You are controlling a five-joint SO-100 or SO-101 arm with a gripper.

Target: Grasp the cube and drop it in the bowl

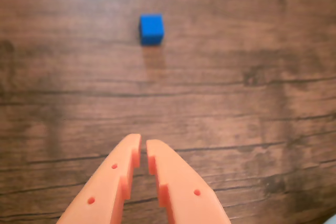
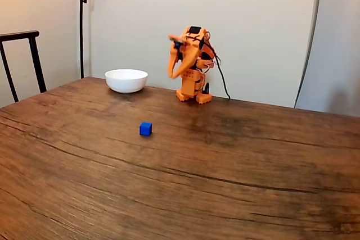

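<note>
A small bright-blue cube (image 1: 151,29) (image 2: 145,128) rests alone on the wooden table. In the wrist view it lies well ahead of my orange gripper (image 1: 143,146), whose two fingers nearly touch at the tips with nothing between them. In the fixed view the orange arm is folded up at the back of the table, its gripper (image 2: 171,75) tilted well forward above the wood, far behind the cube. The white bowl (image 2: 126,80) stands at the back, to the left of the arm's base.
The dark wooden table (image 2: 236,184) stretches wide around the cube. A black chair back (image 2: 19,54) stands at the left edge and a lamp pole (image 2: 82,21) rises behind the bowl. A black cable (image 2: 220,80) runs down from the upper part of the arm.
</note>
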